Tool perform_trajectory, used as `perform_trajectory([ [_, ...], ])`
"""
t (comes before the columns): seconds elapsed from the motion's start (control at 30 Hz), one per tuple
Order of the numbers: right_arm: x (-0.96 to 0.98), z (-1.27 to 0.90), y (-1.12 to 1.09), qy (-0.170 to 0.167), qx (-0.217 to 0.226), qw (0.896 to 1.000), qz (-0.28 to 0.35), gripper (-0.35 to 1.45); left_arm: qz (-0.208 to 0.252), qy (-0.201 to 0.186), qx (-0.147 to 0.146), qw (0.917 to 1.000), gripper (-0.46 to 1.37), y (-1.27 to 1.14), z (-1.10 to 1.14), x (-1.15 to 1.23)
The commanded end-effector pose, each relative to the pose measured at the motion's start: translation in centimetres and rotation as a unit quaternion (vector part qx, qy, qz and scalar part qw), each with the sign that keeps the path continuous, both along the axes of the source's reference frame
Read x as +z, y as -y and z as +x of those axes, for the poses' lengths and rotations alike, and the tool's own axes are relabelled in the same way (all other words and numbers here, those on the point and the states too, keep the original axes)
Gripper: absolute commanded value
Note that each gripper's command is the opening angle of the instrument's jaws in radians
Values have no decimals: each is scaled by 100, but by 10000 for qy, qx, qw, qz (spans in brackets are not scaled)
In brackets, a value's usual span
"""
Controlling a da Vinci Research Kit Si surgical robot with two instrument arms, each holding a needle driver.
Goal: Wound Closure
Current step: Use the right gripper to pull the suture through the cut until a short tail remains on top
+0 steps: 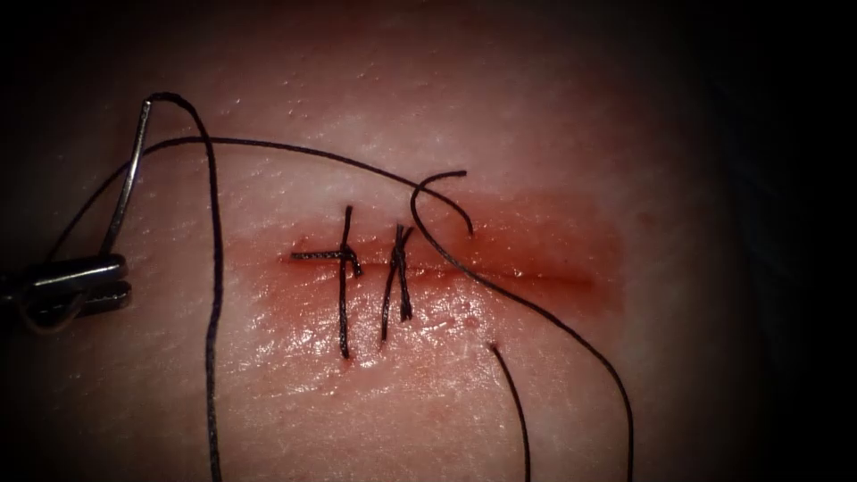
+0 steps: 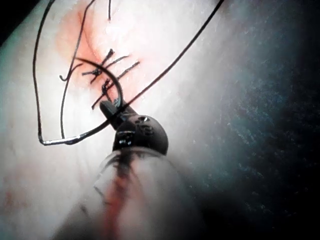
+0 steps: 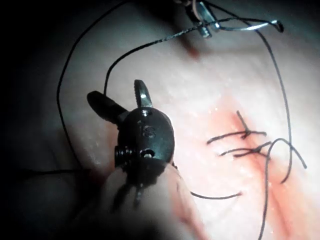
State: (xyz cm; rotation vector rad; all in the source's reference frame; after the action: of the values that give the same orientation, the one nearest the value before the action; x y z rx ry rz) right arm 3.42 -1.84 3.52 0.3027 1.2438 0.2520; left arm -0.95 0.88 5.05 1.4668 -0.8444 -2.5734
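**A:** Where is the needle (image 1: 125, 178)?

**B:** Off the tissue (image 1: 428, 107), well left of the cut (image 1: 500, 272). The left tool (image 1: 76, 281) has its jaws clamped on the middle of its curve, at the endoscope view's left edge. That edge crops the tool's shaft, and the needle runs on past the jaws to its free tip. The thread (image 1: 212, 268) leaves its other end.

**A:** And the right tool (image 3: 122, 102)?

**B:** Its own wrist view shows the jaws spread apart, gripping nothing, above tissue.

**A:** Stitches?

**B:** Two stitches (image 1: 344, 286) cross the cut amid red fluid (image 1: 553, 241). Just right of them, thread enters the tissue on both sides of the cut. The left wrist view shows the needle (image 2: 95, 131) passing across the tool's tip.
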Motion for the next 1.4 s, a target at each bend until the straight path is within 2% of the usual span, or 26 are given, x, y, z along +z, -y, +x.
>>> perform_trajectory([
  [0.03, 0, -4, -2, -19, 17, 10000, 19, 108, 11, -4, 14, 10000, -35, -1, 0, 1],
  [0.2, -3, -34, -16, -4, 176, 9998, 41, 107, 37, -52, -77, 10000, -35, -13, 19, 1],
  [0.5, 2, -58, -25, -40, 233, 9997, 56, 109, -30, -109, -419, 9991, -35, -52, 96, -1],
  [0.63, 10, -69, -37, -111, 373, 9992, 60, 107, -52, -196, -493, 9986, -35, -55, 125, 12],
  [0.67, 11, -70, -38, -95, 387, 9992, 60, 107, -55, -200, -496, 9986, -35, -55, 126, 13],
  [0.7, 23, -80, -50, 5, 479, 9988, 32, 107, -32, -199, -549, 9983, -35, -52, 132, 18],
  [0.77, 35, -89, -61, 22, 565, 9984, -25, 107, -45, -209, -560, 9982, -35, -50, 134, 19],
  [0.9, 67, -106, -83, 287, 701, 9968, -272, 106, -38, -184, -566, 9982, -35, -46, 130, 21],
  [0.97, 90, -115, -97, 428, 791, 9954, -342, 104, -45, -171, -556, 9983, -35, -44, 124, 21],
  [1.1, 120, -122, -114, 685, 962, 9918, -488, 116, -35, -108, -540, 9985, -35, -41, 115, 20],
  [1.17, 127, -122, -116, 661, 954, 9919, -517, 115, -38, -106, -540, 9985, -35, -39, 113, 20],
  [1.27, 136, -122, -117, 614, 884, 9923, -609, 105, -44, -109, -523, 9986, -35, -36, 111, 19],
  [1.4, 144, -122, -114, 591, 817, 9924, -711, 105, -37, -93, -534, 9985, -35, -32, 111, 20],
])
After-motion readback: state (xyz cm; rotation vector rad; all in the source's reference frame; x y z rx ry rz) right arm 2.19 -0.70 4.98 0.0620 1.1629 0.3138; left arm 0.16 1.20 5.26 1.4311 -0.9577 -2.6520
